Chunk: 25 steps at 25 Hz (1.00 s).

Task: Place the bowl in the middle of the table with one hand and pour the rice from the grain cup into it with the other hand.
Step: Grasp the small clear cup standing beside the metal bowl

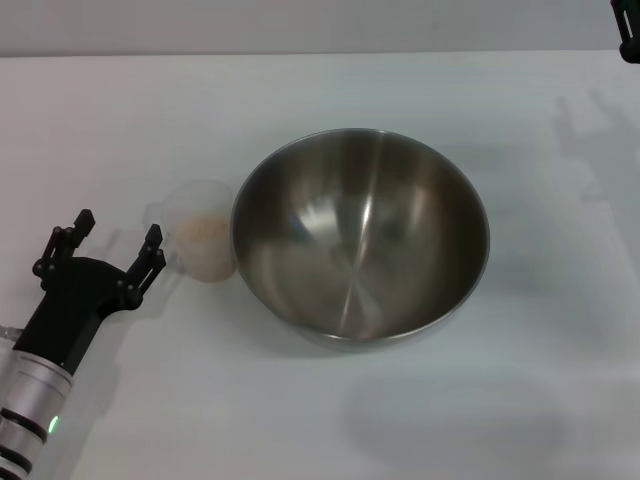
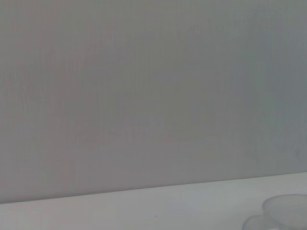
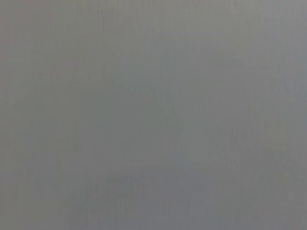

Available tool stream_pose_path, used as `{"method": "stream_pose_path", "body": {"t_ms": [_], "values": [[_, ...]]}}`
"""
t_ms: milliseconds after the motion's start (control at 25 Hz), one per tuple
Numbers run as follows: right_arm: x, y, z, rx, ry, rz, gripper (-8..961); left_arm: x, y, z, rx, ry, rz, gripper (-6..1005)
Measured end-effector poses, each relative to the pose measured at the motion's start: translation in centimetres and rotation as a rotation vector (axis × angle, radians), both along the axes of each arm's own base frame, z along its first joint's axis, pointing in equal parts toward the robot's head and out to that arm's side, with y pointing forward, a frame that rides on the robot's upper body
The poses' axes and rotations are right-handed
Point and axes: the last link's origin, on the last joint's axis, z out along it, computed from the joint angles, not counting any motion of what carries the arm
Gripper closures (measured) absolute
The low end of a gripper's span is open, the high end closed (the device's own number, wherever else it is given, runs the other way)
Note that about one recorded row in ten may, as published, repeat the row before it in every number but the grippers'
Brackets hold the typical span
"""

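Note:
The large steel bowl (image 1: 361, 236) stands in the middle of the white table (image 1: 320, 420), empty inside. The clear grain cup (image 1: 200, 228) stands upright against the bowl's left side, with pale rice (image 1: 205, 232) in it. The cup's rim also shows in the left wrist view (image 2: 287, 212). My left gripper (image 1: 116, 233) is open just left of the cup, fingers apart, holding nothing. My right gripper (image 1: 628, 30) is only a dark tip at the far right top corner, away from the bowl. The right wrist view shows only plain grey.
The white table runs back to a grey wall (image 1: 300, 25) along its far edge. Nothing else stands on it.

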Motion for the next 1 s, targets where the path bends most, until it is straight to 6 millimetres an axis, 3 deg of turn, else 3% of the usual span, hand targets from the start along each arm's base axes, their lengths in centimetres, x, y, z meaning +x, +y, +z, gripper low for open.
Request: {"method": "stream_pose_path", "body": {"t_ms": [1000], "values": [[-0.1, 0.2, -0.3, -0.015, -0.002, -0.005, 464, -0.2, 2.3, 0.3, 0.010, 0.010, 0.052, 174]]}}
